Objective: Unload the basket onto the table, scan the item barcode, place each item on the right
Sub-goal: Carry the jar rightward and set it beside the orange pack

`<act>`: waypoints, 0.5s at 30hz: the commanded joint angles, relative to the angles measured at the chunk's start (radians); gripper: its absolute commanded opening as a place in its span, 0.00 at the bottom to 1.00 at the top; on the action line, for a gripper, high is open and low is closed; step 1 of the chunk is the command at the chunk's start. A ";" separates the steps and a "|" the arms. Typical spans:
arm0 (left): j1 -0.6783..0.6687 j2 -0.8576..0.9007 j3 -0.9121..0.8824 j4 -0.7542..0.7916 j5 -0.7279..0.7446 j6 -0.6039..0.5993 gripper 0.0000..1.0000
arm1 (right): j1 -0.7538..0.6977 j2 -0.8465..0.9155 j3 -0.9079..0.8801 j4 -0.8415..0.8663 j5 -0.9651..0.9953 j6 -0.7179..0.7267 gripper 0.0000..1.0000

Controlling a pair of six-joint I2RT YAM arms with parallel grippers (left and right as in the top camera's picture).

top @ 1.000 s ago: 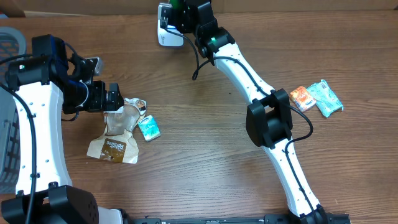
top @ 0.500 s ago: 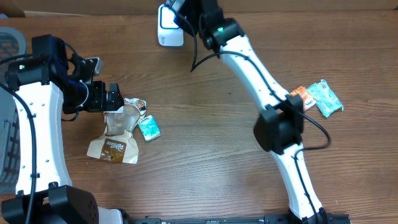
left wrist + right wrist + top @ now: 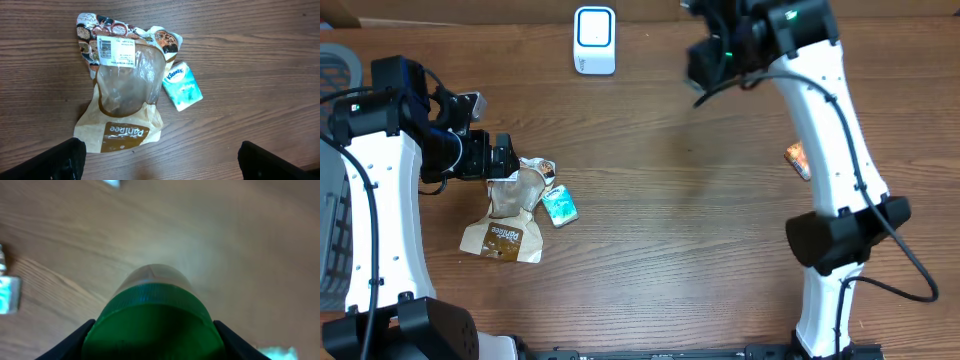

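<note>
Between the right hand's (image 3: 155, 342) fingers sits a blurred green bottle (image 3: 155, 305), pinched; the left hand (image 3: 160, 167) hangs spread above a crumpled, seemingly empty bag (image 3: 122, 100).

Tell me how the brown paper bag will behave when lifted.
Probably floppy: the brown paper bag lies creased and flat. Likely light, since its clear window looks empty. It may nudge the tissue pack beside it.

You see a green item (image 3: 155, 325) with a pale rounded tip, near and centred, dark fingers (image 3: 70, 346) touching both its sides. A blurred wooden table (image 3: 245, 235) lies beyond.
</note>
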 commanded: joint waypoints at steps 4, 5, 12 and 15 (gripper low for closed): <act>0.002 0.005 0.001 0.001 0.011 0.026 1.00 | -0.144 0.018 -0.196 -0.003 -0.033 0.065 0.52; 0.002 0.005 0.001 0.001 0.011 0.026 0.99 | -0.160 0.018 -0.230 0.009 -0.033 0.065 0.52; 0.002 0.005 0.001 0.001 0.011 0.026 1.00 | -0.270 0.018 -0.468 0.181 -0.028 0.065 0.52; 0.002 0.005 0.001 0.001 0.011 0.026 1.00 | -0.304 0.018 -0.535 0.269 0.010 0.065 0.51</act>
